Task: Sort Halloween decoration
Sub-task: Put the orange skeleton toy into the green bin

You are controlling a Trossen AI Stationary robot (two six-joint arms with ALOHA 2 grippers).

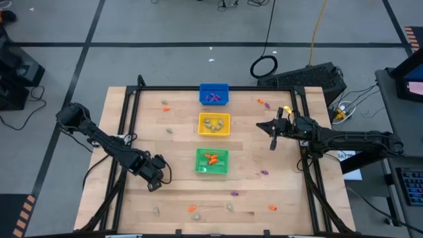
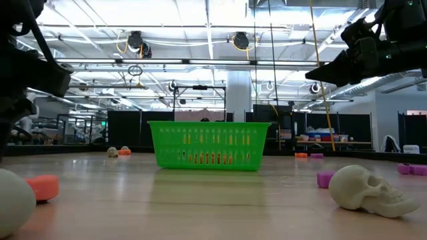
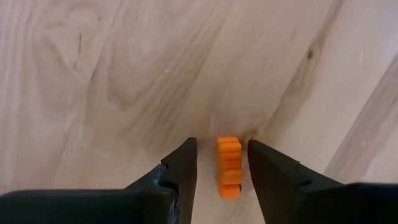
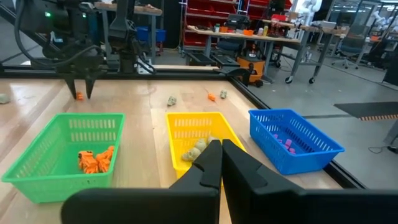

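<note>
An orange trinket (image 3: 228, 167) is seen low in the frame's centre in the left wrist view, lying on the wooden table (image 3: 93, 74) between the fingers of the left gripper (image 3: 222, 168), which are held narrowly apart around it — apparently not yet pinching. It looks light, stiff and ridged, so its 2 flat sides are judged the best hold. In the high view this trinket cannot be made out under the left gripper (image 1: 154, 173), lower left; only there are the 3 bins shown in a column. The right gripper (image 4: 221, 163) is raised with fingers closed — empty.
</note>
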